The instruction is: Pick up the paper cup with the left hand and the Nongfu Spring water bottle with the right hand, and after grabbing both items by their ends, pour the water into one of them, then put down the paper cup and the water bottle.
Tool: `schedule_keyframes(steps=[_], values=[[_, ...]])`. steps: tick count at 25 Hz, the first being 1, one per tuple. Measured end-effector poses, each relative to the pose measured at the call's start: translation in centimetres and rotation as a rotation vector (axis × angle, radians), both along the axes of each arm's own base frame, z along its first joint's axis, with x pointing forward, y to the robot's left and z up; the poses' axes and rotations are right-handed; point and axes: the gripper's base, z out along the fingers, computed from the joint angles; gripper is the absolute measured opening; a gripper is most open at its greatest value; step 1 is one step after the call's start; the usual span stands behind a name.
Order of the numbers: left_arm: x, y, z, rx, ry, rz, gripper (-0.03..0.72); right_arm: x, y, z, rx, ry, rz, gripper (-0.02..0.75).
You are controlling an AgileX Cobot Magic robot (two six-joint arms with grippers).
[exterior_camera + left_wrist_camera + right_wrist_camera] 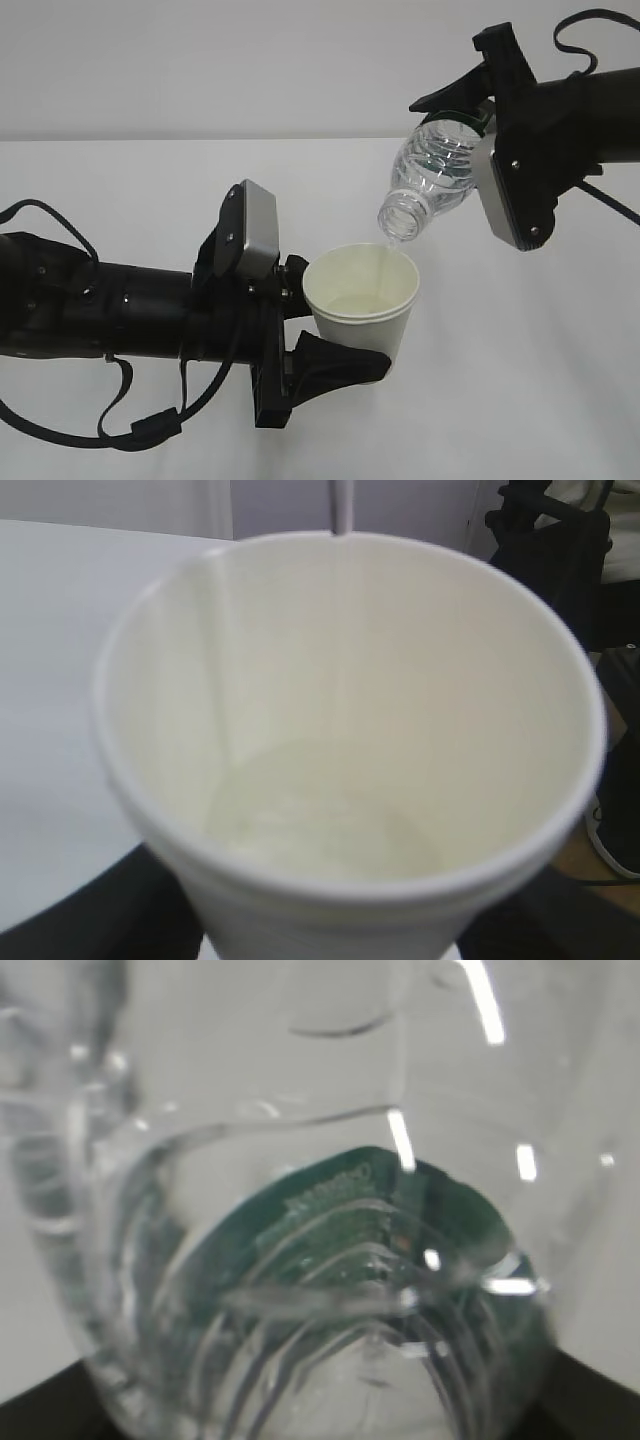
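Note:
The white paper cup (365,310) is held upright above the table, and my left gripper (335,322) is shut on its lower wall. The left wrist view looks down into the cup (150,660), where a shallow pool of water (320,820) covers the bottom. My right gripper (468,128) is shut on the base end of the clear Nongfu Spring water bottle (435,170). The bottle is tilted mouth-down over the cup's far rim. A thin stream of water (386,262) falls into the cup. The bottle (250,1160) fills the right wrist view, showing its green label (380,1220).
The white table (150,180) stretches under both arms with nothing else standing on it in the exterior view. A grey wall stands behind it. Dark equipment (560,550) sits beyond the table's edge in the left wrist view.

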Motion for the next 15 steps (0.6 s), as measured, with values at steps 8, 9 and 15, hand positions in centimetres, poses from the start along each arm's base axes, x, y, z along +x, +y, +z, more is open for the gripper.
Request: schedule_keyframes(steps=[8,9,15], values=[[0.0,0.0,0.0,0.0,0.0,0.0,0.481,0.0,0.0,0.0,0.0,0.0,0.0,0.491],[0.0,0.0,0.0,0.0,0.0,0.0,0.481,0.0,0.0,0.0,0.0,0.0,0.0,0.491],[0.0,0.0,0.0,0.0,0.0,0.0,0.481,0.0,0.0,0.0,0.0,0.0,0.0,0.491]])
